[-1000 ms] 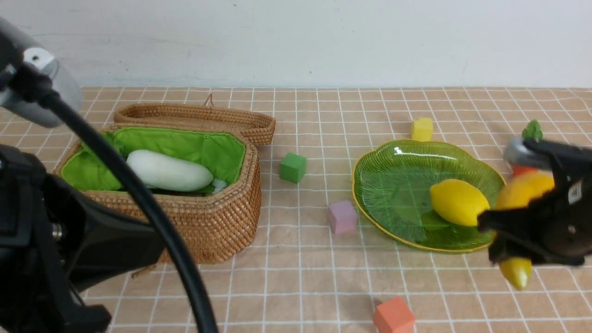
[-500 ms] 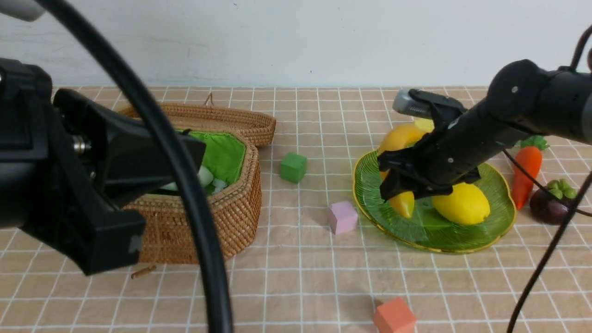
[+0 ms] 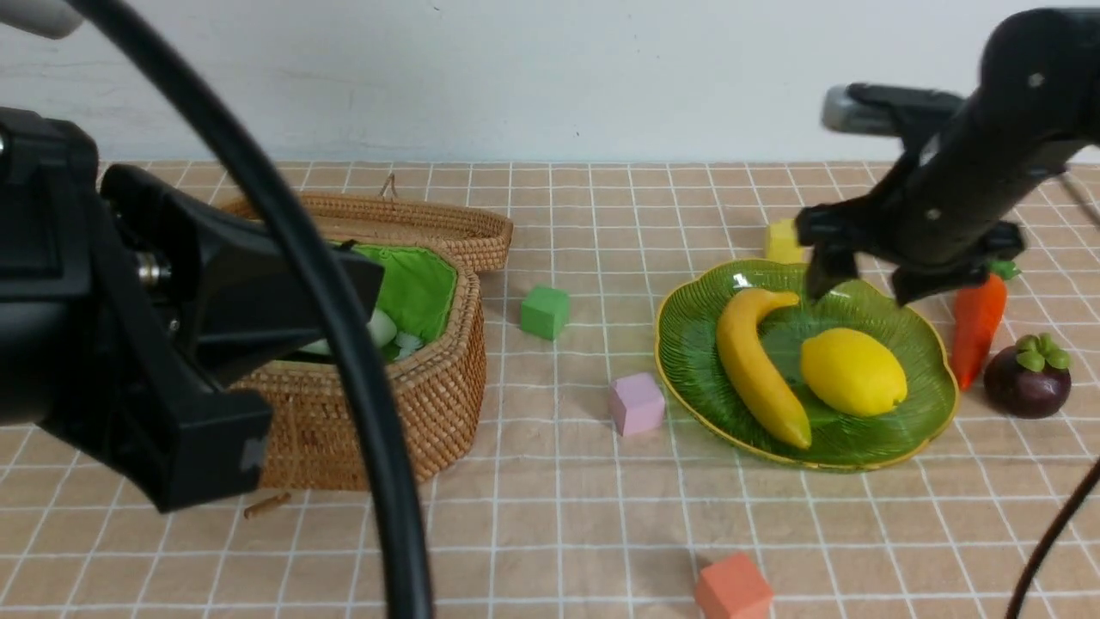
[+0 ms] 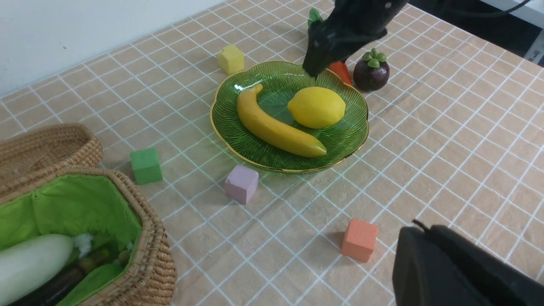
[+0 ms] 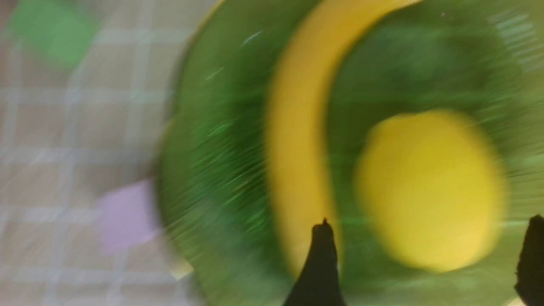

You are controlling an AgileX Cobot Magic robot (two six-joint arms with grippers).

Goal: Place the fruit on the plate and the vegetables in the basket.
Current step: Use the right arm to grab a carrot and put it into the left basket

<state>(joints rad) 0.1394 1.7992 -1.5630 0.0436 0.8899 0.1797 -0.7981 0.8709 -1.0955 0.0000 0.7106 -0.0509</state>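
The banana (image 3: 760, 365) and the lemon (image 3: 852, 371) lie side by side on the green plate (image 3: 687, 344). My right gripper (image 3: 864, 288) hangs open and empty over the plate's far rim; its wrist view is blurred and shows banana (image 5: 297, 127) and lemon (image 5: 429, 187) below. The carrot (image 3: 975, 327) and the mangosteen (image 3: 1028, 376) lie on the cloth right of the plate. The basket (image 3: 404, 404) holds the white radish (image 4: 29, 265) over something dark. My left gripper (image 4: 418, 229) is shut and empty, raised near the basket.
Foam cubes are scattered on the cloth: green (image 3: 544, 311), pink (image 3: 637, 403), orange (image 3: 732, 589), and yellow (image 3: 784, 241) behind the plate. The wicker lid (image 3: 387, 219) lies behind the basket. My left arm and its cable (image 3: 344, 344) block much of the front view's left.
The right gripper carried the banana over the plate, opened and let it go; the banana now lies on the plate. The gripper has risen and drawn back to the right.
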